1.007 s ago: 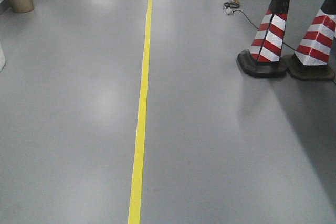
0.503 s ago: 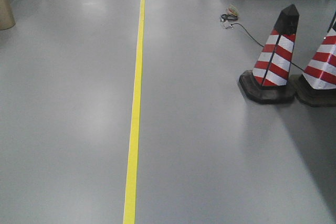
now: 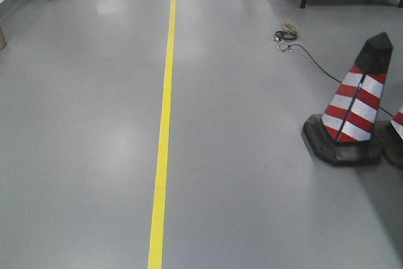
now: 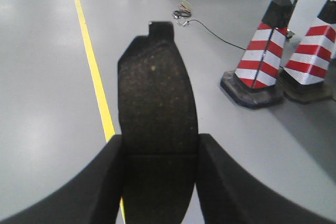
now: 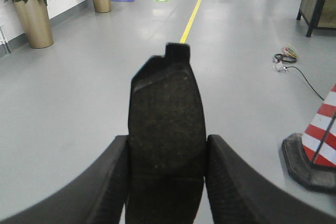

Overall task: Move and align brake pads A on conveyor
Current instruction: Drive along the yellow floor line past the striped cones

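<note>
Left gripper (image 4: 160,182) is pinching one brake pad (image 4: 157,114) between its fingers; right gripper (image 5: 165,182) is pinching another brake pad (image 5: 165,114), both pads projecting forward.

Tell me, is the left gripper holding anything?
Yes: the left gripper is shut on a brake pad, its fingers pressed against both sides.

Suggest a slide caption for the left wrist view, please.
Left gripper holds a brake pad above grey floor, cones beyond.

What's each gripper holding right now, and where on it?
Each holds one brake pad. The left gripper clamps its pad by the lower end, side edges between the fingers; the right gripper grips its pad the same way.
</note>
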